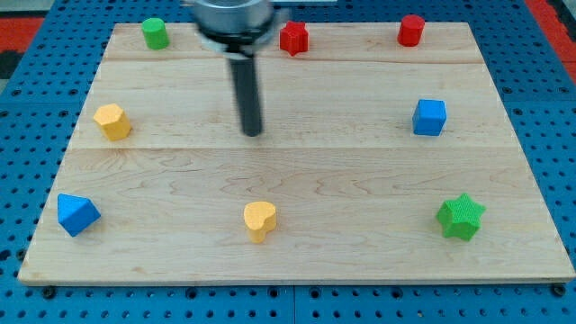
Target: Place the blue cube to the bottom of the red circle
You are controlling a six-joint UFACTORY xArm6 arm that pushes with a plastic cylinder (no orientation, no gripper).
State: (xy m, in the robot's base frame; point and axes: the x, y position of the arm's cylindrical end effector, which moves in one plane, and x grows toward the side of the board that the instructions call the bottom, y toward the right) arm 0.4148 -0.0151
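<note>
The blue cube (pixel 429 117) sits at the view's right, in the middle rows of the wooden board (pixel 297 171). The red circle, a short red cylinder (pixel 411 30), stands at the view's top right, above the cube and a little to its left. My tip (pixel 253 133) rests on the board near the centre, far to the left of the blue cube and touching no block. The rod runs straight up to the arm's head at the view's top.
A red star-like block (pixel 293 38) and a green cylinder (pixel 155 32) stand along the top. A yellow block (pixel 112 121) is at the left, a blue triangle (pixel 76 214) at bottom left, a yellow heart (pixel 260 220) at bottom centre, a green star (pixel 461 217) at bottom right.
</note>
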